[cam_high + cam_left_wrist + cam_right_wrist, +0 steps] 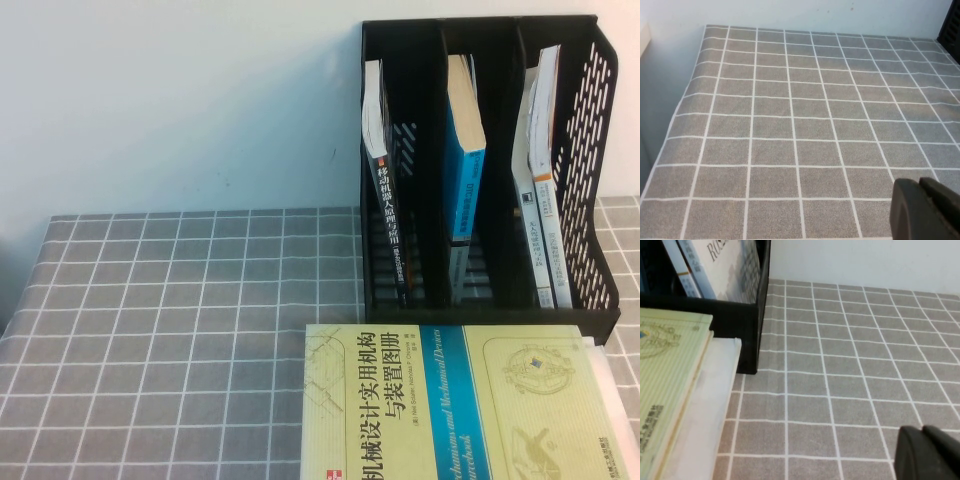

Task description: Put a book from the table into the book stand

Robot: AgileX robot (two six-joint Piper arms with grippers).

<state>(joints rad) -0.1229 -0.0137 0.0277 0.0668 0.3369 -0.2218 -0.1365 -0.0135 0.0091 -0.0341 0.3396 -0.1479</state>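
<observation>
A large pale yellow-green book (455, 400) with a blue band across its cover lies flat on the table (180, 330) near the near edge, towards the right corner, directly in front of the black book stand (600, 160). The stand sits at the far right part of the table against the wall and has three upright compartments. The left compartment holds a dark-spined book (385, 190) leaning to the left, the middle one a blue book (465, 170), and the right one a couple of white and light-coloured books (535, 170) tilted away from the perforated side wall. The big book's far edge lies just beside the stand's front lip; whether they touch cannot be told. In the right wrist view the same book (662, 390) has something flat and white sticking out from under it beside the stand's front corner (747, 347). The right gripper (927, 452) hovers over the checked cloth near the right edge of the table, beside the book, grasping nothing, its dark fingers drawn together. The left gripper (925, 207) hangs above bare cloth on the left half of the table, well apart from the book, likewise clenched on nothing.
</observation>
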